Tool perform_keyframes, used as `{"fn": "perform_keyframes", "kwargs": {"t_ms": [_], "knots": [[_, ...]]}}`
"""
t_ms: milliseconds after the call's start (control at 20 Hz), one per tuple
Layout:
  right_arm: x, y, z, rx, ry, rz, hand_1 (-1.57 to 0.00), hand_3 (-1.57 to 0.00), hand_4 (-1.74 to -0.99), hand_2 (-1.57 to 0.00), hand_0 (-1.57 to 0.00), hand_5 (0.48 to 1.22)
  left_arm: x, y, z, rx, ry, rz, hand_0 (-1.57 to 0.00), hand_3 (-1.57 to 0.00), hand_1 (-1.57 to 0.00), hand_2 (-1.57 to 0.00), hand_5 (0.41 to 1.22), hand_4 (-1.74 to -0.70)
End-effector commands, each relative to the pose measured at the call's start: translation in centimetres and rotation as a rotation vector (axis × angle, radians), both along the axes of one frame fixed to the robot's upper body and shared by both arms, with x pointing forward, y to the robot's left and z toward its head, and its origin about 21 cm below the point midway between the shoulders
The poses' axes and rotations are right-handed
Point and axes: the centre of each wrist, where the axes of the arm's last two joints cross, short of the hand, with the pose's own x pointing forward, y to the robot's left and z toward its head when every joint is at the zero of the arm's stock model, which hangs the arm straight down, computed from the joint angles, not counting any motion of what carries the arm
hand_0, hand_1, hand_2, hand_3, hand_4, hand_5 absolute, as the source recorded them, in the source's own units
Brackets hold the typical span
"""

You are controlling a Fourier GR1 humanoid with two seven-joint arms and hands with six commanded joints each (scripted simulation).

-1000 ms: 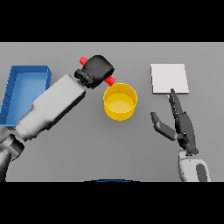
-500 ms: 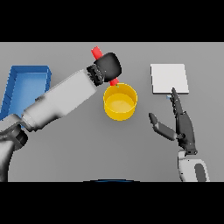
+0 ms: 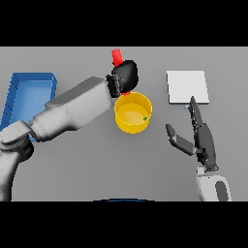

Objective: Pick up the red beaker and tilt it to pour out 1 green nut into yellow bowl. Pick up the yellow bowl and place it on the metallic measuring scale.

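The left hand point(image 3: 125, 75) is curled round the red beaker point(image 3: 116, 56), holding it above the far rim of the yellow bowl point(image 3: 132, 113). Only the beaker's upper end sticks out past the hand, with a sliver of red showing below the fingers toward the bowl; its long axis appears to run from the far side down toward the bowl, though the mouth itself is hidden. 1 small green nut point(image 3: 145, 118) lies inside the bowl near its right wall, so the pour looks done.

The bowl stands on the grey bench point(image 3: 97, 164), about midway between the 2 arms. The scale point(image 3: 187, 86), a pale square plate, lies to the right of the bowl and a little farther back, well apart from it. The right hand point(image 3: 199, 137) hovers with straight, spread fingers and thumb, empty, just this side of the scale's near edge and to the right of the bowl.

That relation decides the coming move: the bowl must travel rightward and slightly away to reach the scale, and the right hand is nearer the scale. The left hand is occupied with the beaker. A blue tray point(image 3: 29, 92) sits at the far left.
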Motion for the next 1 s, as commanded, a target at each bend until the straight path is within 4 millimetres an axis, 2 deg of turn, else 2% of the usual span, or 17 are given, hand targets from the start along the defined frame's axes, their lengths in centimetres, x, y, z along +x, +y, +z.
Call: {"fn": "perform_keyframes", "kwargs": {"t_ms": [0,150,300,500,600,700,750,850,900,950], "knots": [[-0.2,-0.2,-0.3,-0.006,0.009,-0.001,0.00,0.00,-1.133,0.00,0.00,0.579,-0.1,-0.3,0.2,0.023,-0.024,-0.010,-1.57,-1.57,-1.57,-1.57,1.221,-1.73],[0.0,-0.5,-0.4,-0.008,0.016,-0.010,0.00,0.00,-1.133,0.00,0.00,0.575,0.0,-1.7,2.0,0.085,-0.084,-0.089,-1.57,-1.57,-1.57,-1.57,1.221,-1.73],[-0.3,-0.1,0.1,-0.002,-0.009,-0.005,0.00,0.00,-1.138,0.00,0.00,0.565,0.8,-2.8,6.7,0.136,-0.166,-0.101,-1.57,-1.57,-1.57,-1.57,1.221,-1.73],[0.2,0.3,0.4,-0.004,-0.003,0.003,0.00,0.00,-1.131,0.00,0.00,0.553,3.2,-0.7,13.6,0.001,-0.267,0.003,-1.57,-1.57,-1.57,-1.57,1.221,-1.72],[0.1,0.2,0.1,0.003,0.009,0.012,0.00,0.00,-1.117,0.00,0.00,0.554,4.3,1.3,17.5,-0.122,-0.307,0.103,-1.57,-1.57,-1.57,-1.57,1.221,-1.72],[0.3,0.3,0.1,0.007,-0.006,0.037,0.00,0.00,-1.104,0.00,0.00,0.563,5.1,3.5,20.2,-0.303,-0.290,0.258,-1.57,-1.57,-1.57,-1.57,1.221,-1.73],[0.3,0.2,0.0,0.011,-0.013,0.047,0.00,0.00,-1.102,0.00,0.00,0.572,5.6,5.6,21.9,-0.454,-0.249,0.363,-1.57,-1.52,-1.57,-1.57,1.221,-1.73],[0.5,0.4,0.0,0.010,-0.006,0.050,0.00,0.00,-1.105,0.00,0.00,0.578,6.5,10.2,23.7,-0.722,-0.174,0.534,-1.57,-1.51,-1.57,-1.57,1.221,-1.73],[0.6,0.3,0.1,0.007,-0.004,0.042,0.00,0.00,-1.114,0.00,0.00,0.578,6.8,13.0,23.9,-0.859,-0.119,0.607,-1.57,-1.51,-1.57,-1.57,1.221,-1.74],[0.5,0.4,0.0,0.011,-0.014,0.052,0.00,0.00,-1.116,0.00,0.00,0.582,7.2,15.7,23.3,-0.982,-0.067,0.670,-1.57,-1.52,-1.57,-1.57,1.221,-1.74]]}}
